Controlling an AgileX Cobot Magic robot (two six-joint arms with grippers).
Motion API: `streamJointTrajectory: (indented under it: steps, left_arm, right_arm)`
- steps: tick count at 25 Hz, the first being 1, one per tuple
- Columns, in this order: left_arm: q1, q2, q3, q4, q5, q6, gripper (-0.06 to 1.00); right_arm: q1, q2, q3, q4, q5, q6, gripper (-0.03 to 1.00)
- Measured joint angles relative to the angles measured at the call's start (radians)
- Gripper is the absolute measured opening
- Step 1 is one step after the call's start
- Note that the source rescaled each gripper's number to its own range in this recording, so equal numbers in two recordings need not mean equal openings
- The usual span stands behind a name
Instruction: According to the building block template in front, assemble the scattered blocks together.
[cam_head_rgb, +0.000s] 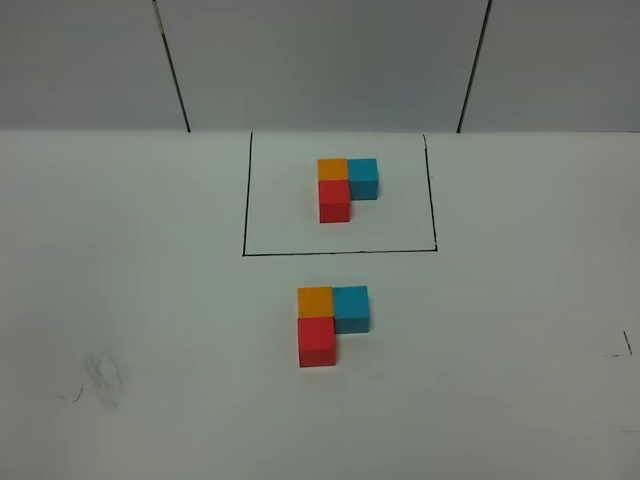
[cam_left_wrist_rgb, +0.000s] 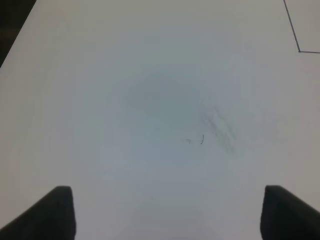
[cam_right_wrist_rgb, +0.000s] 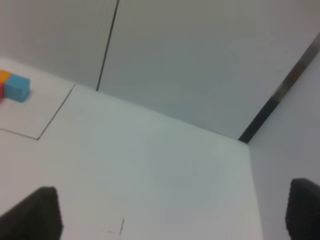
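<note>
The building block template (cam_head_rgb: 345, 186) sits inside a black drawn rectangle at the back: orange cube, blue cube to its right, red cube in front of the orange. In front of the frame the scattered blocks stand joined in the same L: orange (cam_head_rgb: 315, 301), blue (cam_head_rgb: 351, 307), red (cam_head_rgb: 316, 341), all touching. Neither arm shows in the high view. My left gripper (cam_left_wrist_rgb: 167, 212) is open over bare table with nothing between its fingers. My right gripper (cam_right_wrist_rgb: 172, 215) is open too, empty, near the table's back right corner; the template's blue cube (cam_right_wrist_rgb: 17, 88) shows at its view's edge.
White table (cam_head_rgb: 150, 300) with grey scuff marks (cam_head_rgb: 103, 378) at the front left and small pen marks (cam_head_rgb: 625, 345) at the right. Grey wall panels with dark seams (cam_head_rgb: 172, 65) stand behind the table. A corner of the drawn frame (cam_left_wrist_rgb: 299, 50) shows in the left wrist view.
</note>
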Motion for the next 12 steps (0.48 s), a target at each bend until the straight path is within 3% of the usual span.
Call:
streamJointTrajectory:
  steps: [12]
  left_arm:
    - [0.0,0.0,0.0,0.0,0.0,0.0,0.64]
  right_arm:
    - [0.0,-0.221,0.301,0.106,-0.038,0.105,0.94]
